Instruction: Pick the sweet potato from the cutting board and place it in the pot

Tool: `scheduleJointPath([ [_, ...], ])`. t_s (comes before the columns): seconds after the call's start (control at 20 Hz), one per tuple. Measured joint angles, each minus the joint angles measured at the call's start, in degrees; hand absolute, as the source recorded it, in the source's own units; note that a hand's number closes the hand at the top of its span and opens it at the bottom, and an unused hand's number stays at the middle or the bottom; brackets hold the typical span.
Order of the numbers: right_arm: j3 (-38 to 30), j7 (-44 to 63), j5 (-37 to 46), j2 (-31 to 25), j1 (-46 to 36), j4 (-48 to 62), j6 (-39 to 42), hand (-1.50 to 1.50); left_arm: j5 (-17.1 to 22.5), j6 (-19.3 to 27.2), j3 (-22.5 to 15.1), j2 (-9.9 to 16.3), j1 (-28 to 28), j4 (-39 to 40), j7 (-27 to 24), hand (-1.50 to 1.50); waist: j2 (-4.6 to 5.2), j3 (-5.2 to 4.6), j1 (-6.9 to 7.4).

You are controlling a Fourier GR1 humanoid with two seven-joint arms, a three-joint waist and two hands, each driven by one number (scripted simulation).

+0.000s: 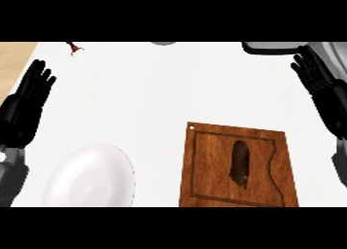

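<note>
Sweet potato: dark brown, long, narrow sweet potato (240, 163) lies lengthwise near the middle of the rectangular brown wooden cutting board (208, 168), inside its routed groove, ends pointing toward the far and near edges.
Board: sits on the white bench (168, 87), right of centre, near edge running out of view.
Left hand: black left hand (24, 104) shows at the left edge, fingers straight and up, holding nothing, resting.
Right hand: black right hand (326, 92) shows at the right edge, fingers straight, holding nothing, well apart from the sweet potato and beyond the board's far right corner.
Pot: grey metal pot (341, 58) partly visible at the upper right corner, mostly behind the right hand; its opening cannot be made out.
Other items: white round plate (90, 177) left of the board; small reddish object (75, 47) far left, too small to identify.
Handling, judged: likely stiff, moderately light, dry skin, not fragile; the rounded tapering body may roll on the flat wood.
Grasp point, judged: across the thick middle, fingers one long side, thumb the other; tapered ends offer poorer hold.
Stage, judged: pick not yet begun.
</note>
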Motion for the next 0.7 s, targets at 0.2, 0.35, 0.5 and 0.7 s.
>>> scheduleJointPath([
  [0.2, 6.6, 4.0, 2.7, 4.6, 0.0, 2.1, -0.9, -1.5, -1.2, 1.4, -2.5, -1.9, -0.5, -1.2, 2.8, 0.0, -0.09, -1.6, 1.31],
  [0.35, 13.9, 8.4, 7.5, 5.1, -2.4, 4.3, 0.9, 1.5, -1.3, 1.7, -4.4, -3.4, -0.6, -1.3, 4.8, 0.0, -0.1, -2.7, 3.24],
  [0.5, 18.5, 8.9, 19.9, 0.0, -3.4, 3.9, -2.4, -1.5, -1.1, 2.6, -6.1, -5.5, 0.8, -1.2, 6.3, 0.0, -0.6, -2.9, 2.37],
  [0.7, 24.8, 8.2, 31.7, -0.9, -1.1, -2.6, -7.8, -1.5, -1.5, 4.8, -7.8, -7.4, 2.8, -3.8, 9.1, 0.0, -0.91, -2.68, 1.09],
])
